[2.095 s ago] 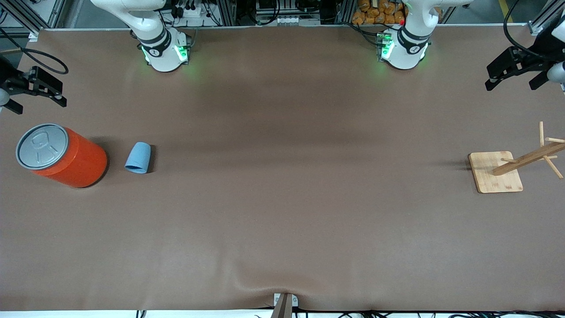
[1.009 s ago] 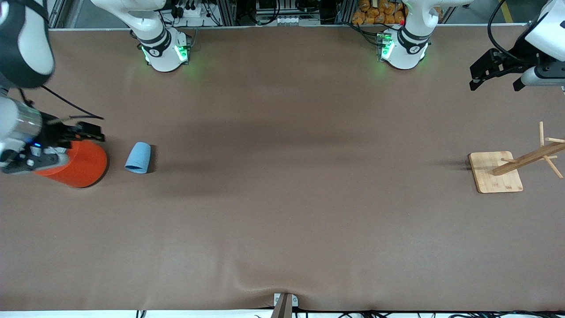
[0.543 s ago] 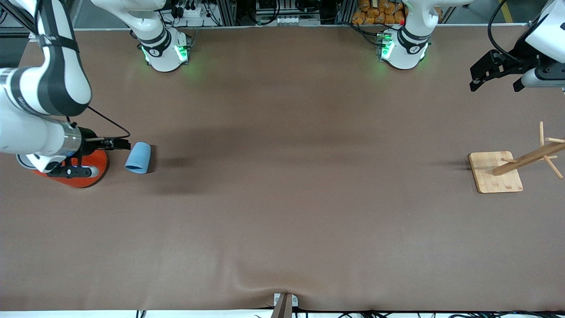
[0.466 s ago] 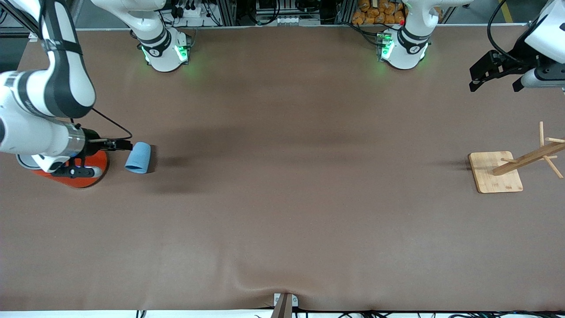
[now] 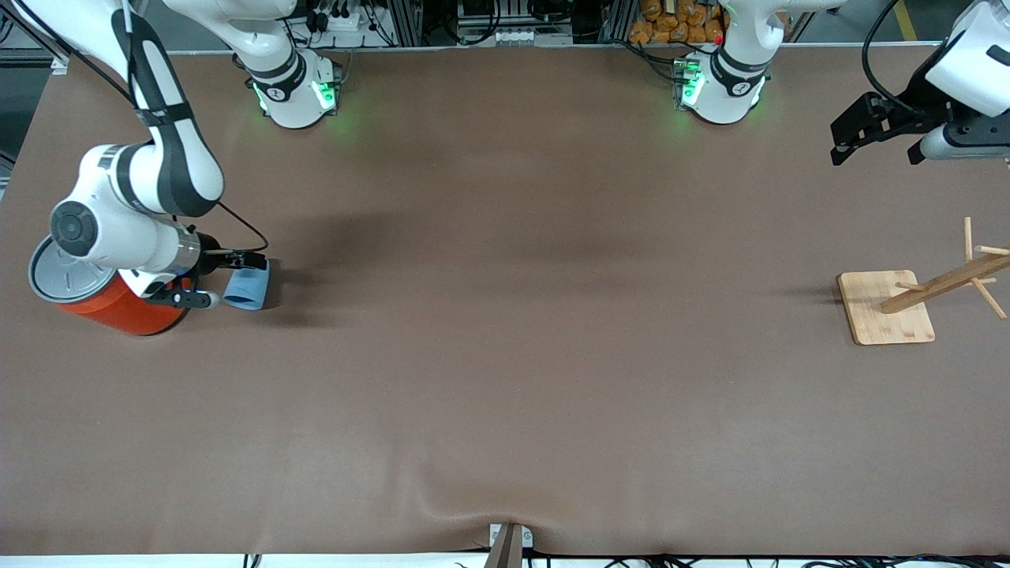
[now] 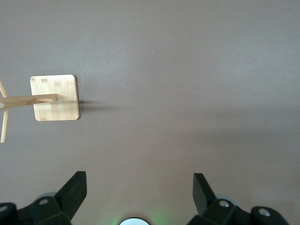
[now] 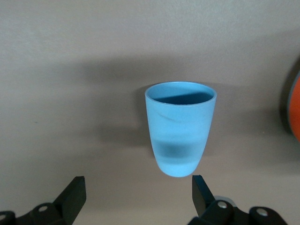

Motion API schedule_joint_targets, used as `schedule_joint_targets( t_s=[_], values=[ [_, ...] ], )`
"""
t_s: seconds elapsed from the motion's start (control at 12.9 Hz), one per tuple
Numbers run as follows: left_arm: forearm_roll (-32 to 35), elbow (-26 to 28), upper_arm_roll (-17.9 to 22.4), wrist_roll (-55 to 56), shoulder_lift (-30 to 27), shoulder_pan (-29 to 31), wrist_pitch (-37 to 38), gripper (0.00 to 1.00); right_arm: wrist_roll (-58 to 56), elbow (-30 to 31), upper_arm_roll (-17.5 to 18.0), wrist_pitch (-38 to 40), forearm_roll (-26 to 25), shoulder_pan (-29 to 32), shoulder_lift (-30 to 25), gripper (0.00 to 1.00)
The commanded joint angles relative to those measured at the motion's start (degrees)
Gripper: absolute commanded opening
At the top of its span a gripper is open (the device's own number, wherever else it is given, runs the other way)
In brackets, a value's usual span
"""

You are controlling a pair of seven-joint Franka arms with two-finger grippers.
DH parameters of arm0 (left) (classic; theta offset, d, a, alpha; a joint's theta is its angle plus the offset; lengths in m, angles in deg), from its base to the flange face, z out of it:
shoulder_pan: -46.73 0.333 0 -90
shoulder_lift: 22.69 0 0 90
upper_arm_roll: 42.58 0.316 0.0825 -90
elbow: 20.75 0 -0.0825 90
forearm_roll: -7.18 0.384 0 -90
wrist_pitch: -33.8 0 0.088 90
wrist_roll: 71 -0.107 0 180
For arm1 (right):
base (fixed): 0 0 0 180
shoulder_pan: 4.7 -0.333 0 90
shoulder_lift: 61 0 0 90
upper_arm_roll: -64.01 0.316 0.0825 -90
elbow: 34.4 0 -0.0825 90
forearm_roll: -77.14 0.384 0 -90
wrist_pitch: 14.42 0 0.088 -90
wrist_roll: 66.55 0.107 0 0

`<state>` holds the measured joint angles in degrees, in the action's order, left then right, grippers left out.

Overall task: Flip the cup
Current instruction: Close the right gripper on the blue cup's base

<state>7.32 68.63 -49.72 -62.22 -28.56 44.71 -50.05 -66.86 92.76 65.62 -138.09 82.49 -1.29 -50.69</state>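
Observation:
The light blue cup (image 5: 251,290) lies on its side on the brown table near the right arm's end, its wide mouth toward the front camera. In the right wrist view the cup (image 7: 180,129) shows its darker blue inside, and its narrow base points at the gripper. My right gripper (image 5: 239,278) hangs just over the cup, open and empty. In its own view the right gripper (image 7: 136,183) has its fingers (image 7: 75,187) spread wider than the cup and not touching it. My left gripper (image 5: 874,151) waits open in the air over the left arm's end of the table, and it also shows in the left wrist view (image 6: 138,177).
A large orange can (image 5: 118,308) with a grey lid stands beside the cup, toward the right arm's end, partly hidden by the right arm; its edge shows in the right wrist view (image 7: 295,108). A wooden rack on a square base (image 5: 888,315) stands at the left arm's end (image 6: 54,97).
My right arm has swung in from the table's edge, passed over the orange can and come down over the cup. The left gripper shifted slightly. The cup has not moved.

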Motion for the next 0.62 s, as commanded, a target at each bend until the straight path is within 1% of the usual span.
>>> schedule_joint_targets(
  t_s=[0.0, 0.23, 0.39, 0.54],
  values=[
    [1.1, -0.3, -0.2, 0.8, 0.2, -0.2, 0.4, 1.0, 0.2, 2.2, 0.6, -2.5, 0.1, 1.4, -0.9, 1.0],
    [1.1, -0.4, -0.2, 0.7, 0.6, 0.1, 0.4, 1.0, -0.1, 2.2, 0.5, -5.9, -0.4, 2.6, 1.2, 1.0],
    [1.0, -0.4, -0.2, 0.8, 0.7, 0.3, 0.3, 1.0, -0.1, 2.2, 0.5, -8.7, -2.1, 2.8, 3.0, 1.0],
    [1.0, -0.4, -0.2, 0.8, 0.7, 0.3, 0.3, 1.0, -0.2, 2.1, 0.6, -10.2, -2.5, 4.0, 4.8, 1.0]
  ],
)
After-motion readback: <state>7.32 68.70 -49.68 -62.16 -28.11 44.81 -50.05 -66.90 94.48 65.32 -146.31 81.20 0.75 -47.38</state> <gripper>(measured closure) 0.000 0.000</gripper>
